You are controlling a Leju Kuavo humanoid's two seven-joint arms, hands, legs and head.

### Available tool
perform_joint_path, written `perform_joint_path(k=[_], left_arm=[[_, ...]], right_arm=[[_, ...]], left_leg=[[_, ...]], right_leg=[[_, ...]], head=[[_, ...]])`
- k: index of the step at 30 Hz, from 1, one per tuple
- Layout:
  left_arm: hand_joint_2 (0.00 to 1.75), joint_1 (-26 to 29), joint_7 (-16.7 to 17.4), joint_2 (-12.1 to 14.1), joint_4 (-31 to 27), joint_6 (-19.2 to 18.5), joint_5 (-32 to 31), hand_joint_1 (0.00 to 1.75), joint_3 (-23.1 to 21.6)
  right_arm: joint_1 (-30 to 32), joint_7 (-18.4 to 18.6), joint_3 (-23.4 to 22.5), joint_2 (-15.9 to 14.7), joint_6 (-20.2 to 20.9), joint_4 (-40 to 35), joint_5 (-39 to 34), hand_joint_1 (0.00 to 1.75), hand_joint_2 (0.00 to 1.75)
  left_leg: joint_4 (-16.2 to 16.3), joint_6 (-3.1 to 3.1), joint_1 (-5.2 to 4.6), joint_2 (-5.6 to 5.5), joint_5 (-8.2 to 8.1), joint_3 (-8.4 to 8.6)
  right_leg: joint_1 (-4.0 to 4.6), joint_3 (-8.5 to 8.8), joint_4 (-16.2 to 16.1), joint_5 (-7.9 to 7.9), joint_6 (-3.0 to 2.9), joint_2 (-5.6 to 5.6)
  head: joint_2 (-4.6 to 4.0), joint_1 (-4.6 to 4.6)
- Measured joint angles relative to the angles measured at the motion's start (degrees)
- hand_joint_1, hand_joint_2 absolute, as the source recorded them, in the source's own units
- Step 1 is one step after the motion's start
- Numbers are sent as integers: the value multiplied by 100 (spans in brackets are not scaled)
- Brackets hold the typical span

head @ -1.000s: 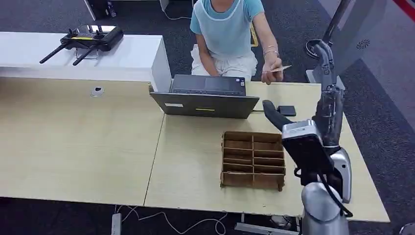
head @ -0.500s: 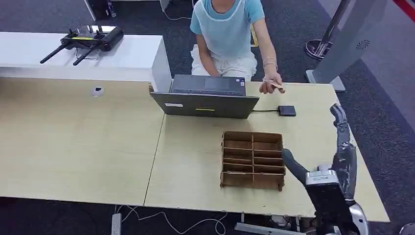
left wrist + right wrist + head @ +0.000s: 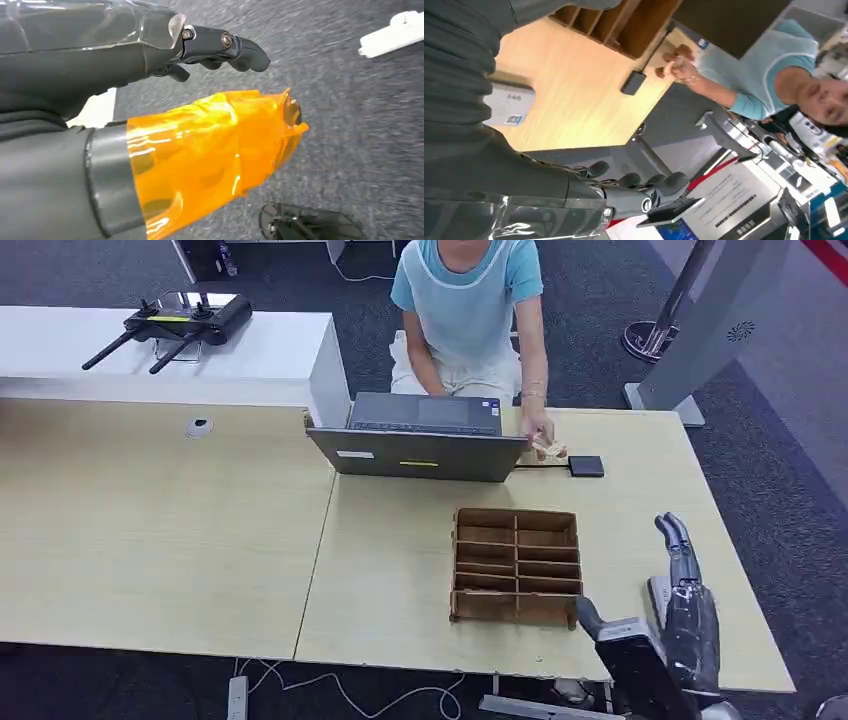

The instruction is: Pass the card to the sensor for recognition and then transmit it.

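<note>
Right hand (image 3: 688, 590) is hanging out at about 4 o'clock on the bench (image 3: 160, 530), fingers (image 3: 676, 536) stretched out, holding nothing. Left hand (image 3: 150, 55) is hanging over the floor, fingers (image 3: 225, 47) stretched out, nothing in them. The card (image 3: 548, 447) is sitting in the person's hand (image 3: 541, 439) at 12 o'clock, just beside the sensor (image 3: 586, 466), behind the wooden organizer (image 3: 516, 566).
</note>
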Motion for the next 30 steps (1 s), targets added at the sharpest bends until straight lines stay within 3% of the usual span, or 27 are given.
perform_joint_path(k=[5,11,18,30], left_arm=[[0,2,6,-24,15,-76,234,0,-7],[0,-1,24,-24,17,94,264,0,-116],[0,-8,94,-24,17,97,273,0,-188],[0,-9,103,-15,20,-96,303,0,-190]], right_arm=[[39,59,-44,101,-55,260,289,0,175],[105,535,-39,199,-573,472,1999,0,175],[125,952,273,217,-798,660,2965,0,175],[145,1169,842,-155,-848,1080,3116,0,175]], left_leg=[[0,0,0,0,0,0],[0,0,0,0,0,0],[0,0,0,1,0,0],[0,0,0,1,0,-1]], right_leg=[[0,0,0,0,0,0],[0,0,1,0,0,1],[0,0,1,0,0,2],[0,0,0,0,0,1]], head=[[0,0],[0,0],[2,0],[0,0]])
